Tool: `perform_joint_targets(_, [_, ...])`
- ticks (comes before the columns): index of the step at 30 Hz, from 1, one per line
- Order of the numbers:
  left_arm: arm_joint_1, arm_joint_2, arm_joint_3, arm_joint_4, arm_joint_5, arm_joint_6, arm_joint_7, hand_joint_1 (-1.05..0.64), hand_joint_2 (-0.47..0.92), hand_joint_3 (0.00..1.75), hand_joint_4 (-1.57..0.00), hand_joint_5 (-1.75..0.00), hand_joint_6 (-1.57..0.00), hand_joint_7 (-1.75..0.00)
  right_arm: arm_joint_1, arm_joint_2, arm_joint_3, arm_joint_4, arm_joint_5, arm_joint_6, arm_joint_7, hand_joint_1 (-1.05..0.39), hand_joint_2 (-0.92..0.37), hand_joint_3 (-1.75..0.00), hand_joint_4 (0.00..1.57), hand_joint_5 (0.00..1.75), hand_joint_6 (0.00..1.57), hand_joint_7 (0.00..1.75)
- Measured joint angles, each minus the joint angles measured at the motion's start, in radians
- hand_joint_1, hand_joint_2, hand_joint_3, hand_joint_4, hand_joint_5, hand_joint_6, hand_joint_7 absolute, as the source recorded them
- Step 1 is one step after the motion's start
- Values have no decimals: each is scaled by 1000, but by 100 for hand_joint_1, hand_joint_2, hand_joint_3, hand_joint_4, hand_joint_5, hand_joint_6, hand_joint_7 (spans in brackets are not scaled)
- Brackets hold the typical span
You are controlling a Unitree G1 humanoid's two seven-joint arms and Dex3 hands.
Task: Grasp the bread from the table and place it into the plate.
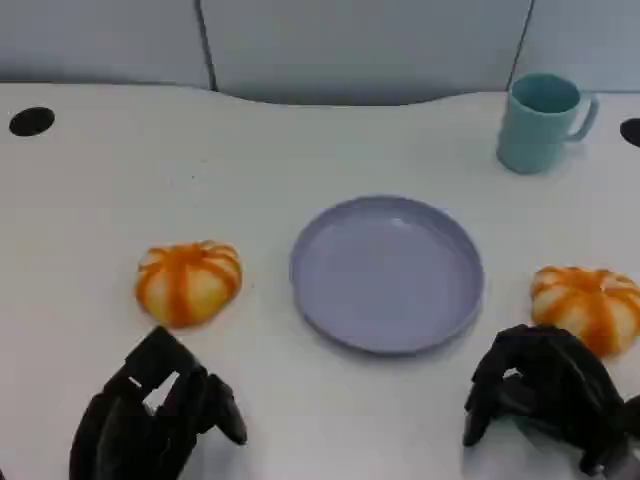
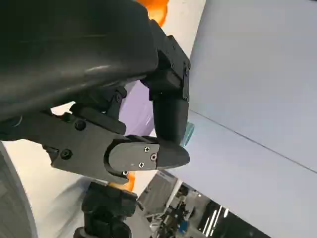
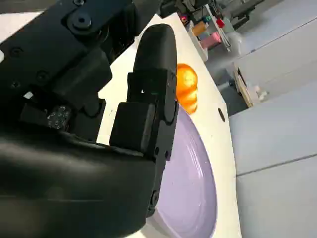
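Two orange-and-white striped bread buns lie on the white table. The left bread [image 1: 188, 282] sits to the left of the empty lilac plate [image 1: 385, 270], and the right bread [image 1: 590, 305] lies beyond the plate's right rim. My left hand [image 1: 155, 415] hovers near the table's front edge, just short of the left bread, fingers closed and holding nothing. My right hand [image 1: 550, 395] is close in front of the right bread, empty, with its fingers bent downward. In the right wrist view, my right hand [image 3: 148, 109] is in front of the plate [image 3: 190, 183] and a bread [image 3: 185, 87].
A teal mug [image 1: 540, 120] stands at the back right, well behind the plate. Dark round holes [image 1: 31, 121] sit near the table's far corners. A grey partition wall runs along the far edge.
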Motion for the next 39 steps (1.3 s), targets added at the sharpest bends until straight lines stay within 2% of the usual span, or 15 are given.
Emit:
perform_joint_targets(16, [1, 0, 0, 0, 4, -2, 11, -49, 92, 36, -79, -175, -50, -175, 0, 0, 0, 0, 0, 4, 9, -105, -55, 0, 157, 58, 157, 34])
perform_joint_targets(31, [1, 7, 0, -8, 12, -7, 11, -53, 92, 35, -76, -175, -50, -174, 1, 0, 0, -4, 1, 9, 7, -105, -55, 0, 157, 58, 157, 34])
perform_joint_targets(34, [1, 25, -3, -18, 98, -79, 21, -54, 92, 38, -69, -175, -45, -173, 1, 1, 0, -4, 1, 9, 8, -105, -55, 0, 157, 57, 157, 34])
perform_joint_targets(37, [-3, 58, -15, -36, 254, -208, 71, -58, 92, 32, -63, -175, -46, -166, 1, 4, 1, -4, 1, 9, 8, -105, -55, 0, 157, 57, 157, 33])
perform_joint_targets(39, [-9, 70, -19, -46, 340, -277, 112, -48, 92, 21, -51, -175, -47, -145, 1, 5, 1, -4, 0, 9, 9, -105, -55, 0, 157, 57, 157, 33])
